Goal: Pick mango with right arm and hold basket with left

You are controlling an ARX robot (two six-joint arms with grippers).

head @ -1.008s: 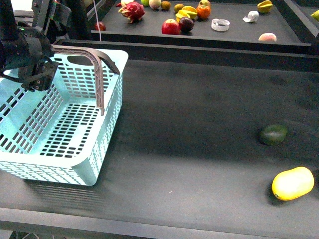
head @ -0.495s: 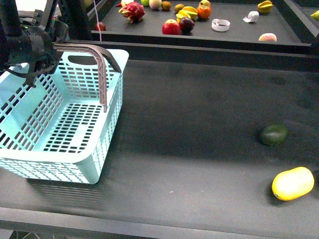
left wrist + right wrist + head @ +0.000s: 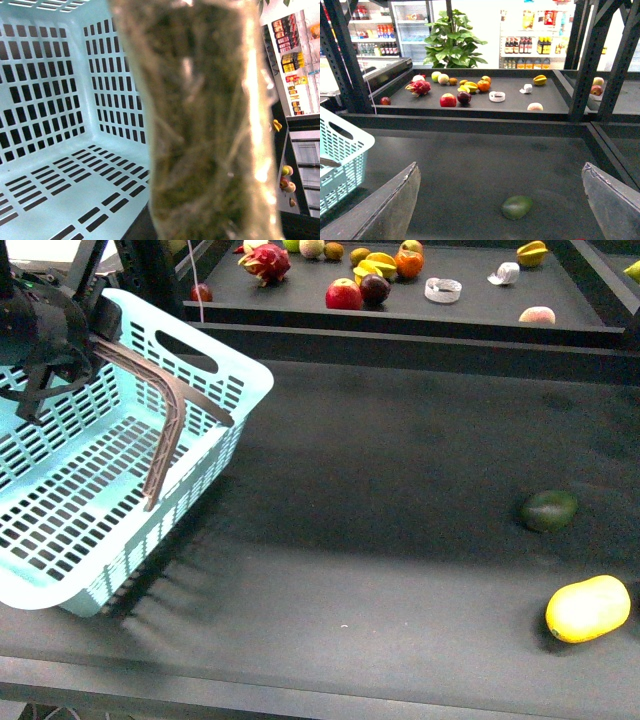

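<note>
The light blue basket point(image 3: 232, 368) stands tilted at the left of the table, its right side raised. My left gripper point(image 3: 62, 332) is shut on the basket's grey-brown handle point(image 3: 165, 440) at the top left. In the left wrist view that handle point(image 3: 200, 125) fills the middle as a blur, with the basket's slotted inside point(image 3: 60, 100) behind it. The yellow mango point(image 3: 587, 608) lies near the table's front right corner. It does not show in the right wrist view. My right gripper point(image 3: 501, 167) is open above the table, far from the basket point(image 3: 345, 150), and is out of the front view.
A dark green fruit point(image 3: 548, 510) lies just behind the mango, and the same green fruit point(image 3: 516, 207) shows between my right fingers, lower down. A raised ledge point(image 3: 400, 340) separates the table from a back tray holding several fruits, a red apple point(image 3: 342, 294) and a tape roll point(image 3: 441, 289).
My left gripper has risen with the handle. The basket has tipped, its right side lifting off the table and its loose handle swinging inward. Mango and green fruit have not moved.
</note>
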